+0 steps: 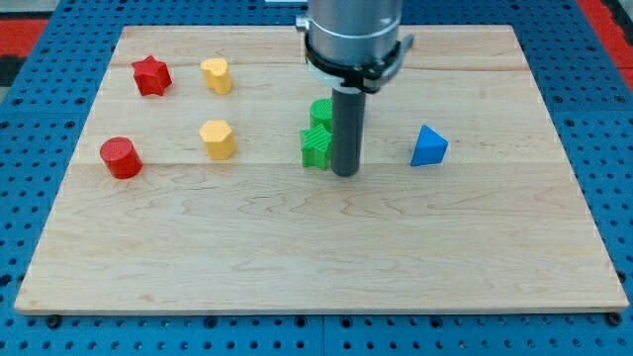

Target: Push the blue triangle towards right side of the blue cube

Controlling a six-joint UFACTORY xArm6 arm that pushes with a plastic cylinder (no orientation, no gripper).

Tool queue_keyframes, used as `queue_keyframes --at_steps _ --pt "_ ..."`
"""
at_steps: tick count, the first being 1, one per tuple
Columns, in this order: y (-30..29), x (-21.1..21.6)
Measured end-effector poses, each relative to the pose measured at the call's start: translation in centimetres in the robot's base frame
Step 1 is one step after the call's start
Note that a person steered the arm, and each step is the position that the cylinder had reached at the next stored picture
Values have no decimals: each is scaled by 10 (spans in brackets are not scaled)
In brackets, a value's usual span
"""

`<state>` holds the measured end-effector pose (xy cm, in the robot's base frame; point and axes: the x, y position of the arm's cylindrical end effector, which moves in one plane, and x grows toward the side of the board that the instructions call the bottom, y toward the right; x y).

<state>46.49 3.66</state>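
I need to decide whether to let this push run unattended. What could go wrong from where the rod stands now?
1. My tip stands right beside the two green blocks, at their right; a careless start might drag them along.
2. The blue triangle lies apart, to the view's right of my tip. Pushed from this side, it would slide toward the board's right edge.
3. No blue cube shows in the view, possibly hidden behind the arm, so the target spot is uncertain.

The tip (345,174) stands just right of two green blocks (317,138), which block the way leftward. Bare worktop (316,257) lies between it and the blue triangle (428,147), and across the view's bottom.
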Motion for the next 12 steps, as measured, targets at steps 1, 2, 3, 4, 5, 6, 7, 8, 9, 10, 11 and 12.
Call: queue_keyframes --at_steps 1,2,3,4,5,6,7,8,9,10,11,12 --pt "46 24" --pt "78 22" --pt "79 8" --pt "79 -8" --pt "79 -19" --pt "79 -31" --pt "111 -23" --pt "153 -21" --pt "151 -28" --pt "96 -30" --pt "48 -38" --pt "42 -33"
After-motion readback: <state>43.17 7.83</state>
